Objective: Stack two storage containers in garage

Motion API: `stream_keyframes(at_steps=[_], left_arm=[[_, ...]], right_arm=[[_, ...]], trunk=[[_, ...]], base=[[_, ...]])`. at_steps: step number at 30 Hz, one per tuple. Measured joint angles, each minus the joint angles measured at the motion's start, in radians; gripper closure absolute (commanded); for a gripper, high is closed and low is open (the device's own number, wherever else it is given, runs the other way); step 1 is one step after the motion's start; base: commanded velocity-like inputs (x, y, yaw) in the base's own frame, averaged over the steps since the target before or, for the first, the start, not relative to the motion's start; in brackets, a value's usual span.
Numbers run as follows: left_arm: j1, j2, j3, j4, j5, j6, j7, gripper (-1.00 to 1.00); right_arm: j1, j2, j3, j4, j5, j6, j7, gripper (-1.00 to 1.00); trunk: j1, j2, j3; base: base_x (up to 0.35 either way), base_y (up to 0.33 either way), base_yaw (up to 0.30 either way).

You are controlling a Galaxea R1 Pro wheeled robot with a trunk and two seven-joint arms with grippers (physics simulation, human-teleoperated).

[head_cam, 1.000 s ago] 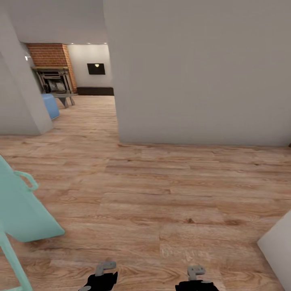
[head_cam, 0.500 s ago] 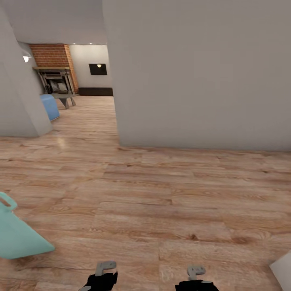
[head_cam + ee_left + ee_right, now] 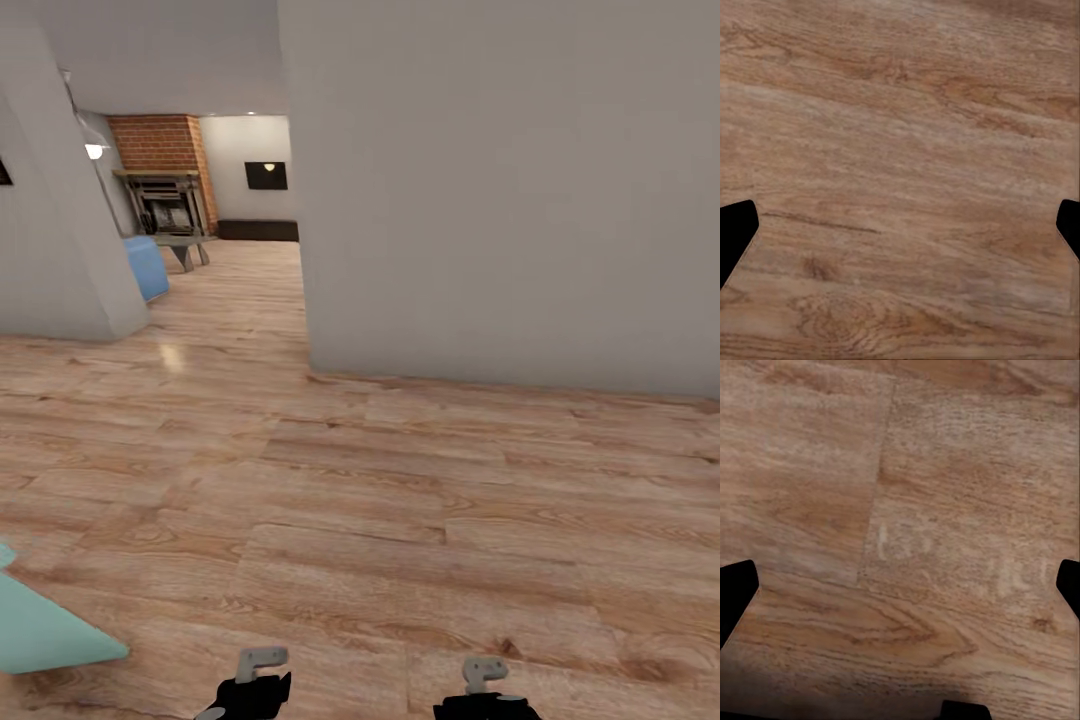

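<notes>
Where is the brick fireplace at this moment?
In the head view the brick fireplace stands far away at upper left, in the room beyond the grey wall, beside the black TV.

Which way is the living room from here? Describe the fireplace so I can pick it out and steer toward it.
Look past the corner of the big pale wall ahead, down the wood plank floor through the opening on its left. At the far end stands the red brick fireplace with a dark hearth below. It is the only brick surface, left of the black TV on the back wall.
</notes>
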Motion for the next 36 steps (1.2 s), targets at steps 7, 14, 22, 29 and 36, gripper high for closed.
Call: stream_keyframes(at_steps=[7, 14, 22, 29, 36], left_arm=[[0.000, 0.000, 0.000, 0.000, 0.000, 0.000, 0.000, -1.00], [0.000, 0.000, 0.000, 0.000, 0.000, 0.000, 0.000, -1.00], [0.000, 0.000, 0.000, 0.000, 0.000, 0.000, 0.000, -1.00], [0.000, 0.000, 0.000, 0.000, 0.000, 0.000, 0.000, -1.00], [0.000, 0.000, 0.000, 0.000, -0.001, 0.000, 0.000, -1.00]], right_arm=[[0.000, 0.001, 0.002, 0.000, 0.001, 0.001, -0.001, -1.00], [0.000, 0.001, 0.001, 0.000, 0.003, 0.000, 0.000, -1.00], [0.000, 0.001, 0.001, 0.000, 0.002, 0.000, 0.000, -1.00], [0.000, 0.001, 0.001, 0.000, 0.003, 0.000, 0.000, -1.00], [0.000, 0.000, 0.000, -0.001, 0.001, 0.000, 0.000, -1.00]], trunk=[[0.000, 0.000, 0.001], [0.000, 0.000, 0.007], [0.000, 0.000, 0.010], [0.000, 0.000, 0.011], [0.000, 0.000, 0.011]], base=[[0.344, 0.000, 0.037], [0.344, 0.000, 0.160], [0.344, 0.000, 0.058], [0.344, 0.000, 0.069], [0.344, 0.000, 0.119]])
